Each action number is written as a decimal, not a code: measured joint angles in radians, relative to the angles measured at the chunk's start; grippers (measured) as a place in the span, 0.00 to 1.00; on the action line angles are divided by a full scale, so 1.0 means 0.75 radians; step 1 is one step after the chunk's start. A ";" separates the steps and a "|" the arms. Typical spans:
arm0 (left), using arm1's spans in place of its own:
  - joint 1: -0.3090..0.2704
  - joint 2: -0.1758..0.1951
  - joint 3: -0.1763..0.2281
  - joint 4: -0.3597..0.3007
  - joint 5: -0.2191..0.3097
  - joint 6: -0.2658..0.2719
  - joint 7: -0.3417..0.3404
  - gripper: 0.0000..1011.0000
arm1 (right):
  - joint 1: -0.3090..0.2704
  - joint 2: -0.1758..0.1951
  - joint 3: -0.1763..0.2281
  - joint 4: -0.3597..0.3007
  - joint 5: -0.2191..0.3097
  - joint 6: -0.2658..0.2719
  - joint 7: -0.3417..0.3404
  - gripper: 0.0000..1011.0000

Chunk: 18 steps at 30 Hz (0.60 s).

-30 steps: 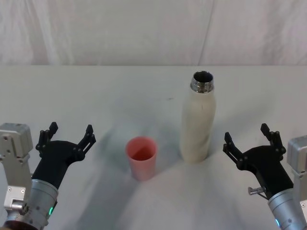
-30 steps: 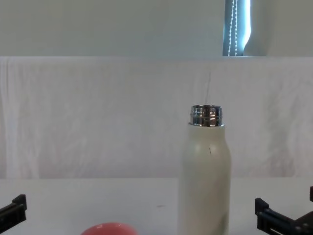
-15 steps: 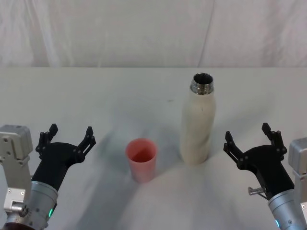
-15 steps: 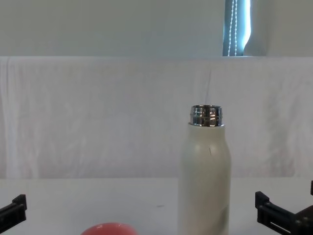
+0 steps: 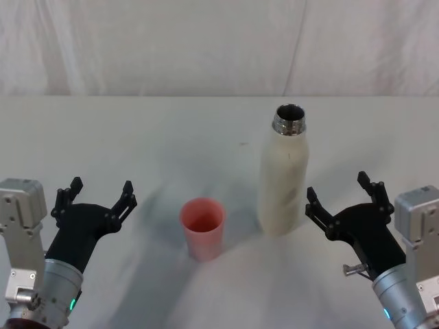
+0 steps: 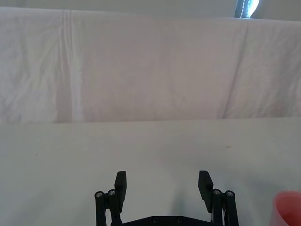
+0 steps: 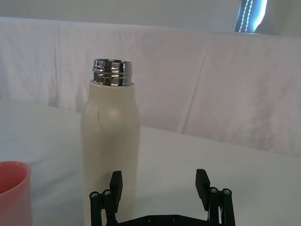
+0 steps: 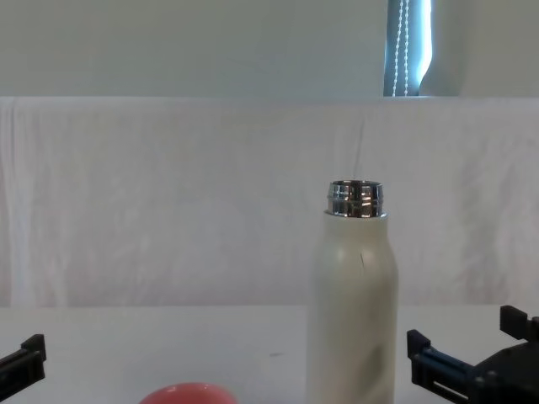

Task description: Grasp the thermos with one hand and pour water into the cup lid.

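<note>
Right gripper (image 5: 343, 197), its black fingers spread wide with nothing between them, sits low over the white table (image 5: 137, 130) just to the right of the thermos (image 5: 282, 171), its nearer fingertip close to the bottle's lower body without touching it; the chest camera shows the same gripper (image 8: 472, 358) beside the bottle's body. Standing upright and uncapped, the cream-white thermos (image 8: 351, 311) is the tallest thing on the table, its threaded chrome neck (image 7: 112, 72) open at the top; the head camera looks into a dark mouth, and whether it holds any liquid cannot be told. From the right wrist camera the thermos (image 7: 111, 141) rises directly ahead of the gripper's (image 7: 159, 184) left finger rather than centred between the two. Left of the thermos and a little nearer the robot stands the cup lid (image 5: 202, 226), a small pink-red cup, upright, apart from the bottle; its inside shows only pink wall and floor. Well to the left of the thermos, beyond the cup lid, the left gripper (image 5: 96, 194) rests low over the table with its fingers likewise apart and holding nothing, the cup lid's (image 6: 288, 209) rim showing beside it from its own wrist camera.
</note>
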 joint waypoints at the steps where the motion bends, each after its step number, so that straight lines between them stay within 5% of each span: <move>1: 0.000 0.000 0.000 0.000 0.000 0.000 0.000 0.99 | 0.003 0.000 -0.002 0.002 -0.002 0.002 0.001 0.99; 18: 0.000 0.000 0.000 0.000 0.000 0.000 0.000 0.99 | 0.031 -0.002 -0.010 0.025 -0.008 0.016 -0.005 0.99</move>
